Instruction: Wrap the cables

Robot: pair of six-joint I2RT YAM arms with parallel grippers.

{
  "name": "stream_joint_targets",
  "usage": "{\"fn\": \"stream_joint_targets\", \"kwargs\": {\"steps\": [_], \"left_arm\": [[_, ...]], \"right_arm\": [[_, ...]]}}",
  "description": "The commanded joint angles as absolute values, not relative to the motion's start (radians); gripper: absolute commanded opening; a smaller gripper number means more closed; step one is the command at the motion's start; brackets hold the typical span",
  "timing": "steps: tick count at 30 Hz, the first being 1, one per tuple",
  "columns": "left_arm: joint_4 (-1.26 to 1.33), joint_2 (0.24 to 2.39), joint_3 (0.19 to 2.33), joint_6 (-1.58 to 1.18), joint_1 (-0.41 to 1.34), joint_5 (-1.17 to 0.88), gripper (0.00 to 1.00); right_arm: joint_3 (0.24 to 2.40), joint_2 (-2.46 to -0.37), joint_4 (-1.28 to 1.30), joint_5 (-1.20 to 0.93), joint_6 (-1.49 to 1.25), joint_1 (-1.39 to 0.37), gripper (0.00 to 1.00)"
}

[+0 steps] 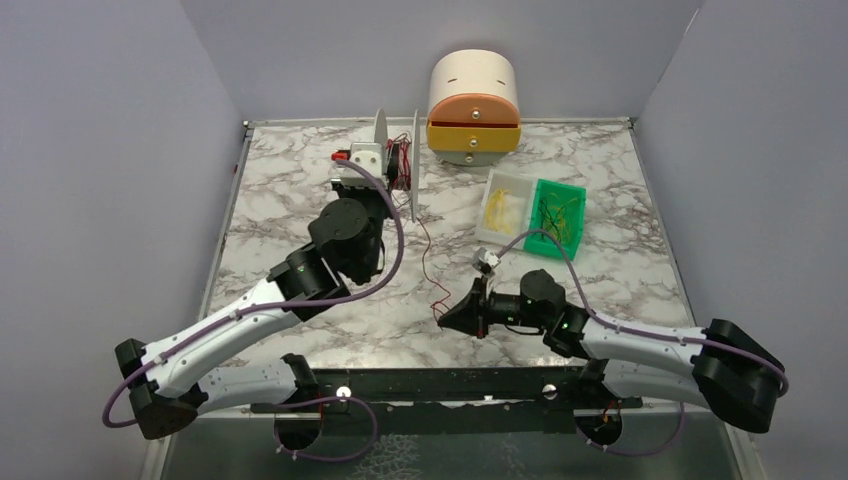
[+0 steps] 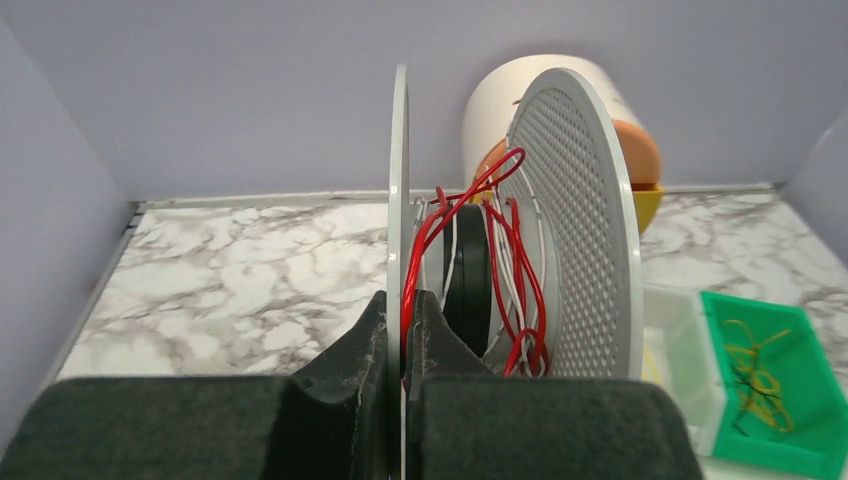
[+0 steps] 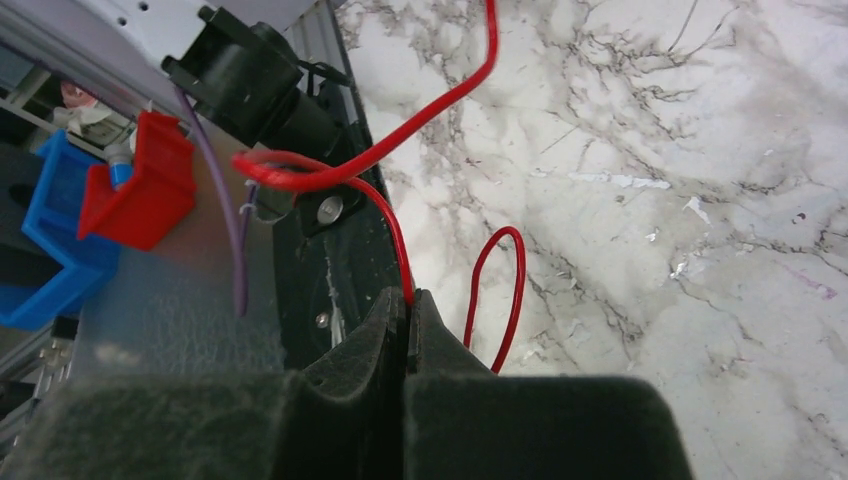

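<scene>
A spool of two white discs (image 1: 395,150) is held up over the back of the marble table with thin red cable (image 2: 520,250) looped loosely round its hub. My left gripper (image 2: 403,300) is shut on the rim of the near disc (image 2: 398,180), with a red strand pinched beside it. The other disc (image 2: 575,220) is perforated. From the spool a red cable (image 1: 428,250) trails forward across the table to my right gripper (image 1: 445,318). That gripper (image 3: 405,298) is shut on the cable (image 3: 440,100) near the front edge. A slack loop (image 3: 518,290) hangs beside its fingers.
A white, orange and yellow round container (image 1: 473,105) stands behind the spool. A white tray (image 1: 503,205) of yellow wires and a green tray (image 1: 560,215) of green wires lie at the back right. A black rail (image 1: 440,385) runs along the front edge. Red and blue bins (image 3: 140,190) sit beyond it.
</scene>
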State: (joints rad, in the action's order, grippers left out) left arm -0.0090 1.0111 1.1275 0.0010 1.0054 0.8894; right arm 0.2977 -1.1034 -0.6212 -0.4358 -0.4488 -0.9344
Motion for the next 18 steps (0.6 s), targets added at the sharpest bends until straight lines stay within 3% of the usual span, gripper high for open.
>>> {"fn": "stream_joint_targets", "kwargs": {"steps": [1,9,18], "left_arm": [[0.192,1.073,1.116,0.069,0.957,1.031,0.0],[0.242,1.215,1.138,0.067,0.86,1.009,0.0],[0.284,1.312,1.117,0.118,0.847,1.028,0.0]], "right_arm": [[0.322,-0.965,-0.418,-0.35,-0.427,-0.993,0.01],[0.447,-0.759,-0.102,-0.308,-0.422,-1.048,0.01],[0.734,-0.698,0.174,-0.277,-0.371,-1.057,0.01]]}}
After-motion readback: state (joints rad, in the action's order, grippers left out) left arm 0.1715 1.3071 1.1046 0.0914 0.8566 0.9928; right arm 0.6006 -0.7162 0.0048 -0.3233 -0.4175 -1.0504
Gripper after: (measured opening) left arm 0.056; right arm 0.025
